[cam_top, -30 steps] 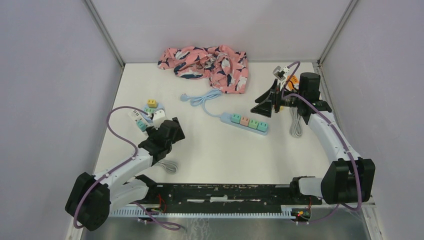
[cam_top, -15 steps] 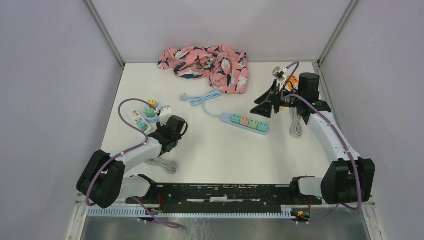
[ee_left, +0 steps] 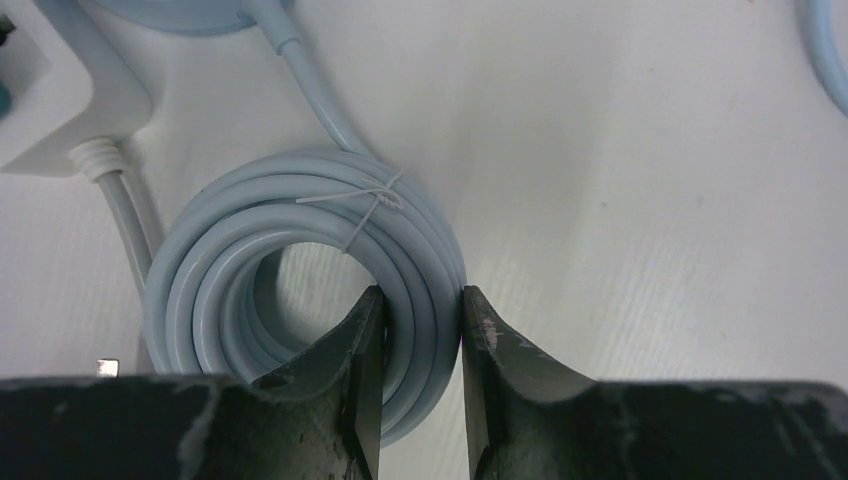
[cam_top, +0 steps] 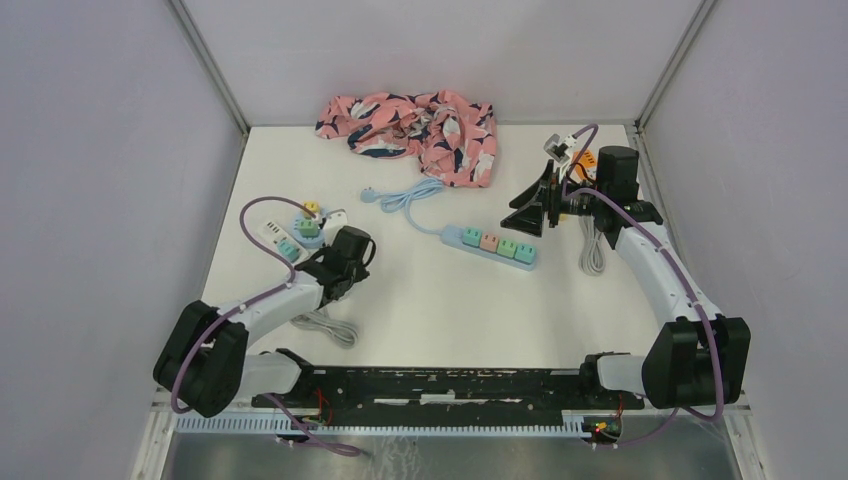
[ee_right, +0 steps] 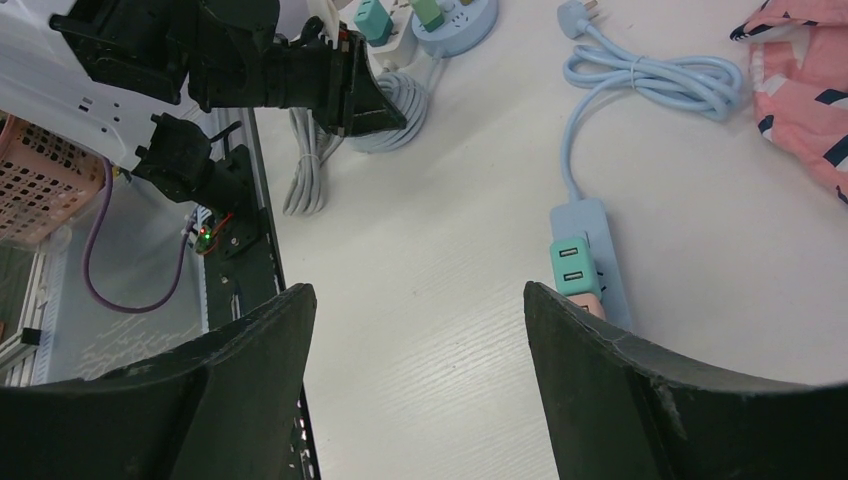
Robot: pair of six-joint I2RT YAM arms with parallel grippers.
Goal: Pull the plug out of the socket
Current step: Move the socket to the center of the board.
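Note:
My left gripper (ee_left: 420,300) is shut on a tied coil of pale blue cable (ee_left: 300,215) lying on the table, one finger inside the ring and one outside. The coil's lead runs up to a round blue socket (cam_top: 298,217) holding a green plug (cam_top: 308,227) and a yellow plug (cam_top: 312,208). In the top view the left gripper (cam_top: 330,258) sits just right of that cluster. My right gripper (ee_right: 415,300) hangs open and empty above the table, beside a long blue power strip (cam_top: 498,246) carrying several coloured plugs, with a teal plug (ee_right: 572,265) nearest.
A white power strip (ee_left: 45,95) lies beside the coil, its bundled white cable (cam_top: 330,328) nearer the bases. A loose blue cable (cam_top: 410,195) and a pink patterned cloth (cam_top: 420,125) lie toward the back. Another cable bundle (cam_top: 592,250) lies at the right wall.
The left gripper moved down and closed on the blue cable coil. The socket cluster shifted slightly to the right. The right arm stayed still.

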